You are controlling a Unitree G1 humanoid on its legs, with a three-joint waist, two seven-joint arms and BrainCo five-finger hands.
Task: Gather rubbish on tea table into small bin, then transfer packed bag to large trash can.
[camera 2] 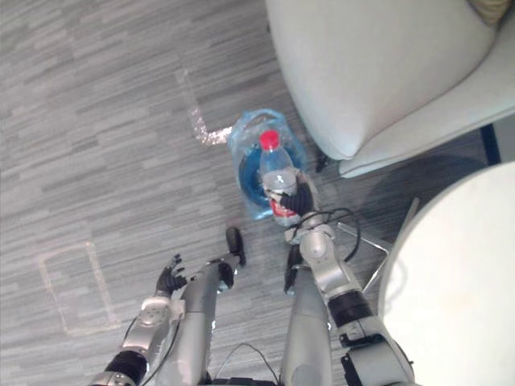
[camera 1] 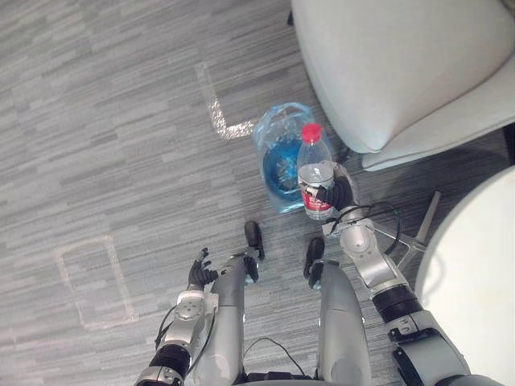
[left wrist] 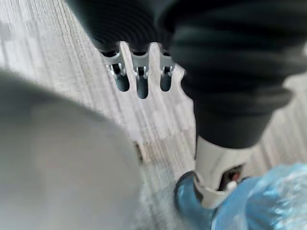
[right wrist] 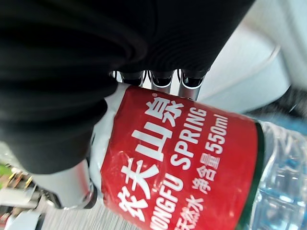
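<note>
1. Right robot hand (camera 1: 338,195): it is closed around the water bottle (camera 1: 314,173). In the right wrist view the fingers (right wrist: 160,81) wrap over the red label (right wrist: 177,163) and the thumb sits on the opposite side.
2. Water bottle: clear plastic with a red cap (camera 1: 311,133), held roughly upright with the cap uppermost. From the head camera it overlaps the near right edge of the small bin (camera 1: 275,157). Whether its base is above the rim or already below it cannot be told.
3. Small bin: it stands on the floor (camera 1: 96,121), lined with a translucent blue bag (camera 1: 283,117) that is gathered over the rim. It sits just beside the front of the pale armchair (camera 1: 402,64).
4. Left robot hand (camera 1: 199,274): it hangs low at the robot's left side, well apart from the bin, holding nothing. In the left wrist view its fingers (left wrist: 140,79) are loosely extended.
5. Tea table: round and white, at the robot's right.
6. Floor markings: an L-shaped tape mark (camera 1: 217,108) lies just beside the bin, and a rectangular tape outline (camera 1: 92,281) lies to the robot's left.
</note>
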